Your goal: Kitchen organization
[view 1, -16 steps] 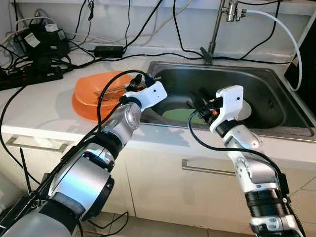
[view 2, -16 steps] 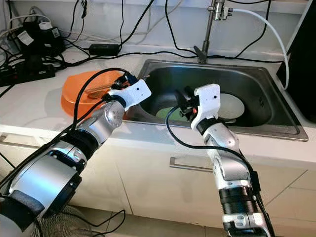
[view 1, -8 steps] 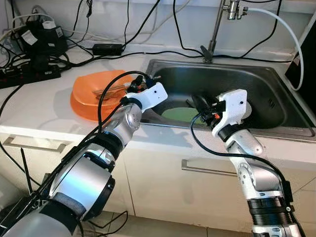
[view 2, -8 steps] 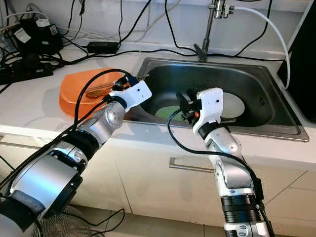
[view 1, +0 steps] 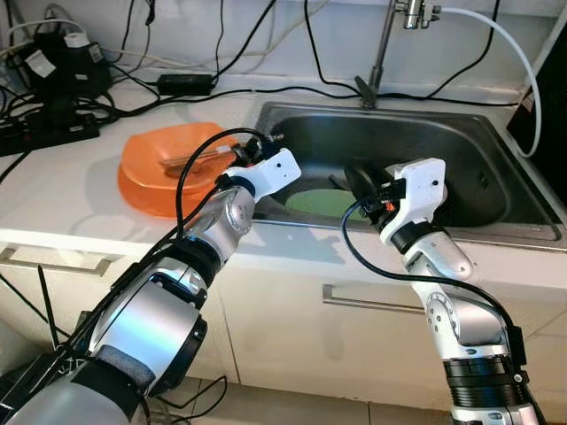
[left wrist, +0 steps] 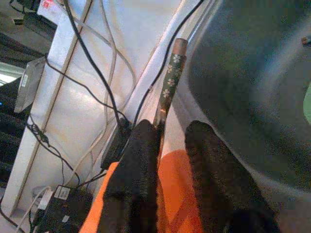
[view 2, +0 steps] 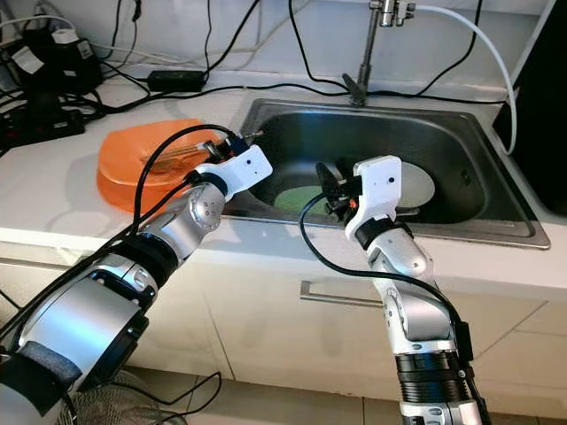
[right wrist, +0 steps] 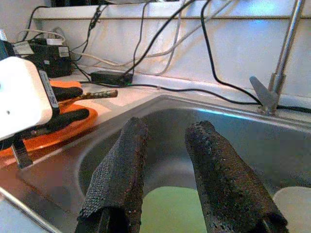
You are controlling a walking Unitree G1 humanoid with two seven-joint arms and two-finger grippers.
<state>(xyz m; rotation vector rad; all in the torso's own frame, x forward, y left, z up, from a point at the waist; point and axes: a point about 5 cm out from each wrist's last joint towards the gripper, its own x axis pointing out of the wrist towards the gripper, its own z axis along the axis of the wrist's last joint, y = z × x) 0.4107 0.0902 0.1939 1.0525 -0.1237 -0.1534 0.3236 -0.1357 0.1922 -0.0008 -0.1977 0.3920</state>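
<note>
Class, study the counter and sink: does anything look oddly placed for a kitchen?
Yes. Black cables and power adapters sprawl across the white counter right beside the steel sink and its tap, odd so near water.

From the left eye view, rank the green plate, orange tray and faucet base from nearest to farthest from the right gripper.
Right gripper sits over the sink's front edge.
1. Green plate: in the sink, just below the fingers.
2. Faucet base: behind the sink, at the wall.
3. Orange tray: on the counter, left of the sink.
</note>
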